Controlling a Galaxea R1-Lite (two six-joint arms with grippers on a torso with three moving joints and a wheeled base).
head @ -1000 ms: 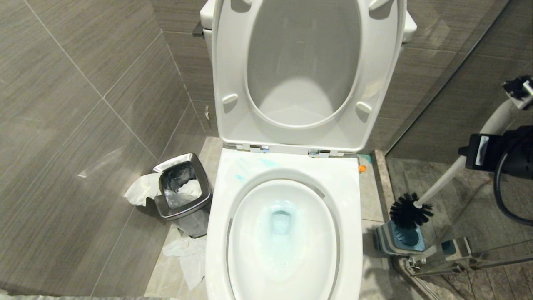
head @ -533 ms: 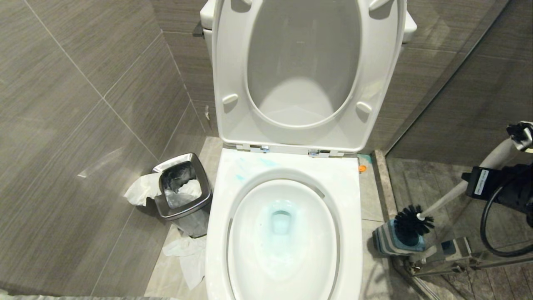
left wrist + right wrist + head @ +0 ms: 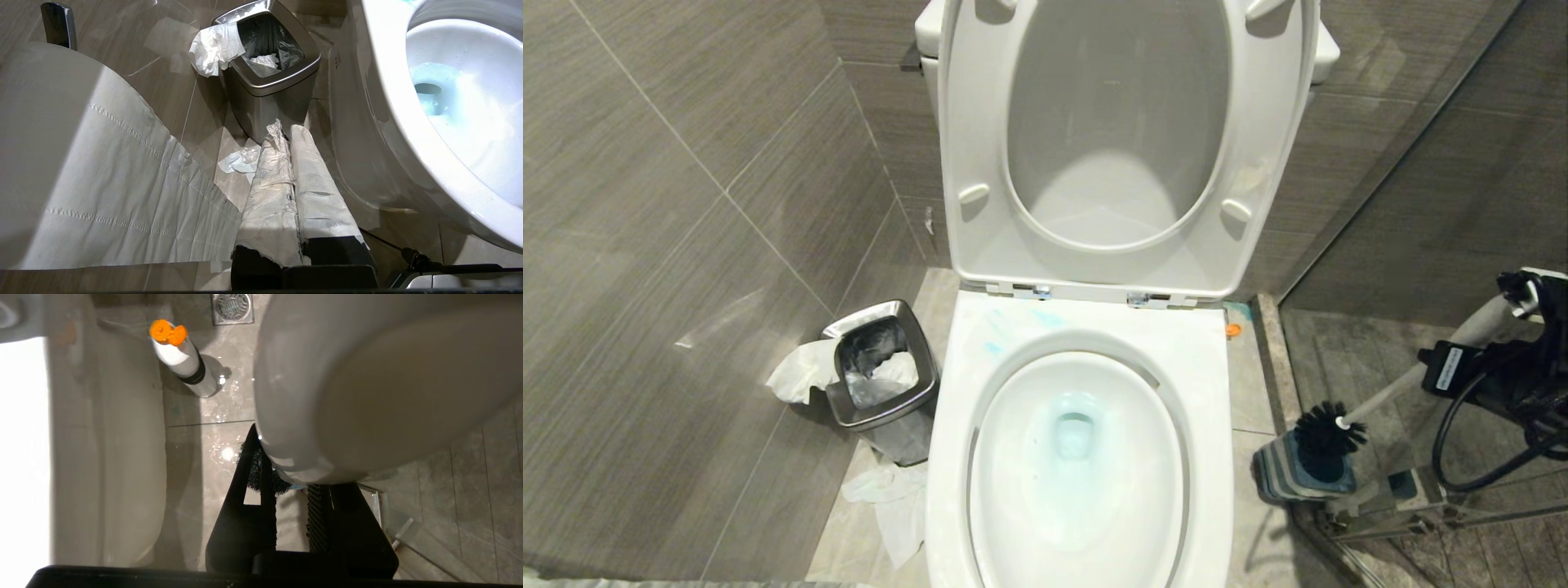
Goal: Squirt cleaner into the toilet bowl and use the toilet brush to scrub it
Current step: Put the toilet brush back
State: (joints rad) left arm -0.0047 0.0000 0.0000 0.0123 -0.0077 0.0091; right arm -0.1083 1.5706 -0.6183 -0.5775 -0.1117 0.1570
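Note:
The toilet bowl stands in the middle with its seat and lid raised. The cleaner tints the water pale blue and streaks the back rim. At the right, the toilet brush leans on a slant, its black bristle head resting in the blue-and-grey holder. My right gripper is shut on the top of the grey handle. In the right wrist view the handle's rounded end fills the space above my right gripper. My left gripper, wrapped in white, hangs shut and empty beside the toilet bowl.
A steel-rimmed waste bin with crumpled paper around it stands left of the toilet. A white bottle with an orange cap and a floor drain lie right of it. A glass partition's metal bracket is beside the holder. Toilet paper hangs near the left arm.
My right gripper has come down at the right edge, lowering the brush. The bristle head has sunk from just above the holder into it. The left arm has not moved.

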